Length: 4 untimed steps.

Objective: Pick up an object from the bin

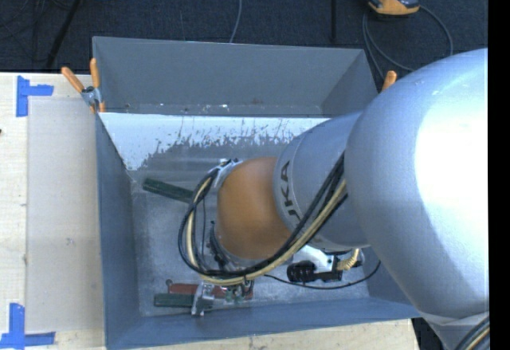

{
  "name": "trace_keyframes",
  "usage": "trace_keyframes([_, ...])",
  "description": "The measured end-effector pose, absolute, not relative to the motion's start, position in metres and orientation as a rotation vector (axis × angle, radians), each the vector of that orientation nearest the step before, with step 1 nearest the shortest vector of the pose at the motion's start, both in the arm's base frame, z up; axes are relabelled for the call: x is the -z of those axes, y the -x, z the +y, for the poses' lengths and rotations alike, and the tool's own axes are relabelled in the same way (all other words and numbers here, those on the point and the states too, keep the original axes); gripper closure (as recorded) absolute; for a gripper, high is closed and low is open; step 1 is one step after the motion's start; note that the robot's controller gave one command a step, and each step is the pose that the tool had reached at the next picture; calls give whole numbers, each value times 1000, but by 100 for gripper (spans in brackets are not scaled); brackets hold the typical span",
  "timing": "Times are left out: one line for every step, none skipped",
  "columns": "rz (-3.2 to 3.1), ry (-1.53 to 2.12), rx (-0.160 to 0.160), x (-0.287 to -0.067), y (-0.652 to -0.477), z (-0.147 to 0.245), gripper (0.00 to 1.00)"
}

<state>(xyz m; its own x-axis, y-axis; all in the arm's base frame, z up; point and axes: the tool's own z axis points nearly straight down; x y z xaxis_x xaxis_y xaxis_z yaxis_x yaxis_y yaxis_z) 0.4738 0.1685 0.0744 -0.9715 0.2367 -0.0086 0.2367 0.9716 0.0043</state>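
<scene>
Grey sheet metal forms the near wall of the bin [239,326]. Just past it, on the floor at the near left, lie the things closest to my tool: a flat dark green strip [170,301], a small reddish-brown bar [183,289] touching or just beside it, and a small silvery metal piece [203,299].

The gripper [225,286] sits low at the right end of that cluster, which I take to be where the pick is aimed. I cannot say which of the three it is meant for. Nor can I tell whether it is wide, narrow or holding anything, because the orange wrist cover [247,209] and the looped cables [191,221] hang straight above it.

To the right, a white piece with a black ring [307,269] pokes out from under the silver arm [414,181], with the rest of it hidden. Farther back on the left, a second dark green strip [166,190] lies well apart, its right end cut off by the cables.
</scene>
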Motion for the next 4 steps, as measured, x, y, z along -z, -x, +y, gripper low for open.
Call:
trace_keyframes([3108, -383, -6, -73, -480, 169, 100])
trace_keyframes([3108, -384, -6, -73, -480, 169, 100])
trace_keyframes([3112, -386, -3, -76, -479, 169, 100])
trace_keyframes([3118, -387, 1, -84, -479, 168, 100])
